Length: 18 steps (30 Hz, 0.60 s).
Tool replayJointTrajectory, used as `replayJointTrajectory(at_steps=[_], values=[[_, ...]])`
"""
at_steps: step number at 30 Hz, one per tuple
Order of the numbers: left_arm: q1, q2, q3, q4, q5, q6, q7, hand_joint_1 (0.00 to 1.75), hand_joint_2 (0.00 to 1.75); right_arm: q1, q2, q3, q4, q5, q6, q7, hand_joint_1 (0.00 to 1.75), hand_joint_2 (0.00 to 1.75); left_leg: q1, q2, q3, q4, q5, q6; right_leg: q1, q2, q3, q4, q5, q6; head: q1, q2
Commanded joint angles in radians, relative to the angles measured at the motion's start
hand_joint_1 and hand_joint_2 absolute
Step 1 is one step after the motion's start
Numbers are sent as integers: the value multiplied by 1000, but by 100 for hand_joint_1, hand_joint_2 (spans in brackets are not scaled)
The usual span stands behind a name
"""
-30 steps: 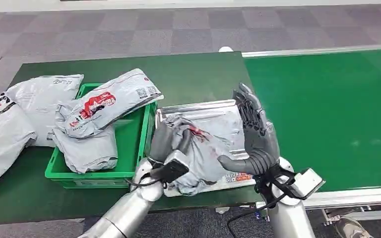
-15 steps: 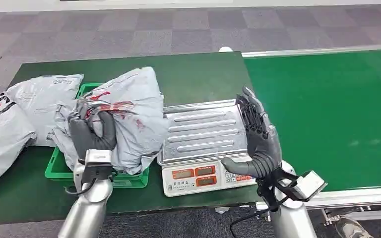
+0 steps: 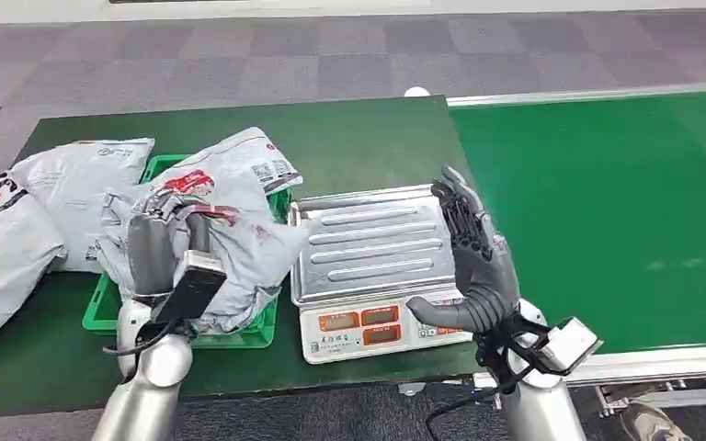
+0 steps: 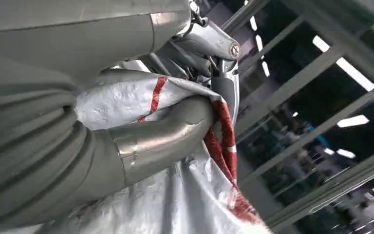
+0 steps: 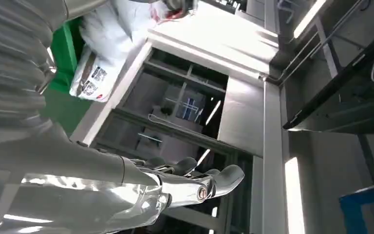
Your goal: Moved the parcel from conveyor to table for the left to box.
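**Parcel held over crate, release pending**

While the left hand (image 3: 161,253) grips the grey parcel (image 3: 239,243) by a bunched fold, thumb clamped across the red-striped plastic in the left wrist view, the bag hangs over the green crate (image 3: 271,317) on the dark green table (image 3: 368,138). Crate already holds other parcels (image 3: 230,170); more grey bags (image 3: 74,184) lie on the table beside it. Right hand (image 3: 473,262) stands upright, fingers spread, holding nothing, at the edge of the weighing scale (image 3: 368,248); scale tray is bare. Conveyor belt (image 3: 607,202) lies beyond it.

Judgement: boxing step nearly done, only the letting-go remains.

Risks:
- Crate is heaped. A released bag may slide off the pile onto the table or the scale side, since slick plastic on slick plastic gives little hold.
- Parcel's lower part drapes over the crate's near rim; dropping from here could leave it half out.
- Film could snag in the fingers on opening and drag back out.
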Motion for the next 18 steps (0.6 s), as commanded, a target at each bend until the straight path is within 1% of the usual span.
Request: replayJointTrajectory(at_steps=[1,8,9,10,11,12,13,14,16,18], values=[[-58,19,29,135,-5,-7,4,175,175,-16,-13,-47,37,3,1,5,0,175,1,-2,4,-2,-1,0,1,-1,5,-3,-1,-1,0,0],[-58,19,29,135,-5,-7,4,175,175,-16,-13,-47,37,3,1,5,0,175,1,-1,2,-1,0,0,1,0,3,-2,-1,-1,0,0],[-65,47,-8,171,-61,-133,130,175,175,-17,-14,-46,39,8,5,13,0,175,1,-1,2,-1,0,0,1,0,2,-1,-1,-1,0,0],[-67,36,-5,190,-71,-185,144,3,175,-20,-14,-48,46,10,12,19,0,175,2,-1,3,-1,0,0,2,0,4,-2,0,-1,0,0],[-76,24,1,234,-63,-177,115,0,175,-20,-14,-50,50,11,15,21,0,175,1,-1,3,-1,0,0,1,0,4,-2,0,-1,0,0],[-83,14,6,266,-48,-177,99,0,175,-22,-14,-50,54,12,20,22,0,175,1,-2,2,-1,0,0,1,-1,3,-2,0,-1,0,0],[-86,10,12,274,-41,-167,89,0,175,-22,-13,-50,55,13,20,24,0,175,1,-3,4,-3,1,0,1,-2,6,-4,0,-1,0,0],[-85,0,26,272,-27,-148,82,0,175,-21,-11,-50,56,15,21,26,0,175,1,-2,3,-1,0,0,1,-2,4,-2,0,-1,0,0],[-73,-19,61,234,33,-93,39,0,175,-19,-9,-50,52,15,21,32,0,175,1,-1,4,-2,0,0,1,0,5,-3,0,-1,0,0],[-49,-39,110,153,124,20,-21,0,175,-23,-4,-49,47,10,18,42,0,175,1,-1,2,-1,0,0,1,0,3,-1,0,-1,0,0]])
